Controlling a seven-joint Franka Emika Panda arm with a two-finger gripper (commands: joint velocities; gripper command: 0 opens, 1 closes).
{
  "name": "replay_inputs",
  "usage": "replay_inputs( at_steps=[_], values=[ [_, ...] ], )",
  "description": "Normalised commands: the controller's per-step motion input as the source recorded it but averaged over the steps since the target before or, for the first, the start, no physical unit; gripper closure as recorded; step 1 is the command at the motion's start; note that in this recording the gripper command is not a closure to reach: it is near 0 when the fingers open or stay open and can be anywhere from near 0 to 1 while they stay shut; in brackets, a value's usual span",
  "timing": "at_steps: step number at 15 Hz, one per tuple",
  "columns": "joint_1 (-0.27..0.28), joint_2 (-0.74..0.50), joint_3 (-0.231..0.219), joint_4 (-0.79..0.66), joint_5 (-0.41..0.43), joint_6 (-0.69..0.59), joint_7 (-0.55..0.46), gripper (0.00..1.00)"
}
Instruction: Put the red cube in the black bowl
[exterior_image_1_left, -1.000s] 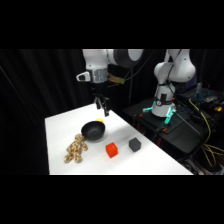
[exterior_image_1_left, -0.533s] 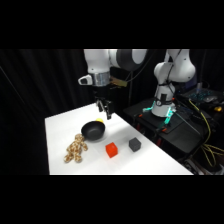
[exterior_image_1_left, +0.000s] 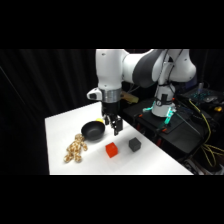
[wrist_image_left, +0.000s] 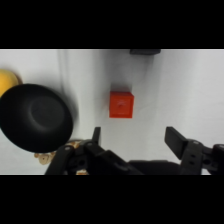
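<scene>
Side view, items from left to right on the white table (exterior_image_1_left: 60, 125):

1. Tan plush toy (exterior_image_1_left: 75, 148), lying near the table's front-left edge.
2. The black bowl (exterior_image_1_left: 93, 130), upright and empty, just behind and to the right of the toy. A small yellow object (exterior_image_1_left: 101, 120) shows at its far rim.
3. The gripper (exterior_image_1_left: 117, 131), hanging from the white arm above the table, just right of the bowl; its fingers stand wide apart and hold nothing.
4. The red cube (exterior_image_1_left: 111, 150), resting on the table in front of the gripper, apart from the bowl and not touched by the fingers.
5. Dark grey cube (exterior_image_1_left: 134, 144), beside the red cube on its right, with a gap between them.

Wrist view: bowl (wrist_image_left: 36, 116) at left, red cube (wrist_image_left: 121, 104) at centre on bare table, ahead of the spread fingers (wrist_image_left: 178, 141).
</scene>
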Motion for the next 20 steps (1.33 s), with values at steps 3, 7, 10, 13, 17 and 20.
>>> replay_inputs(
  at_steps=[3, 7, 10, 13, 17, 20],
  values=[
    [0.082, 0.20, -0.075, -0.08, -0.275, 0.47, 0.30, 0.00],
    [0.101, 0.22, -0.139, -0.01, -0.193, 0.40, 0.19, 0.00],
    [0.109, 0.33, -0.136, 0.13, -0.051, 0.36, 0.07, 0.00],
    [0.160, 0.31, -0.128, 0.19, 0.011, 0.21, 0.05, 0.00],
    [0.094, 0.26, -0.059, 0.21, 0.122, 0.11, -0.04, 0.00],
    [0.002, 0.17, -0.011, 0.21, 0.186, 0.03, -0.14, 1.00]
  ],
)
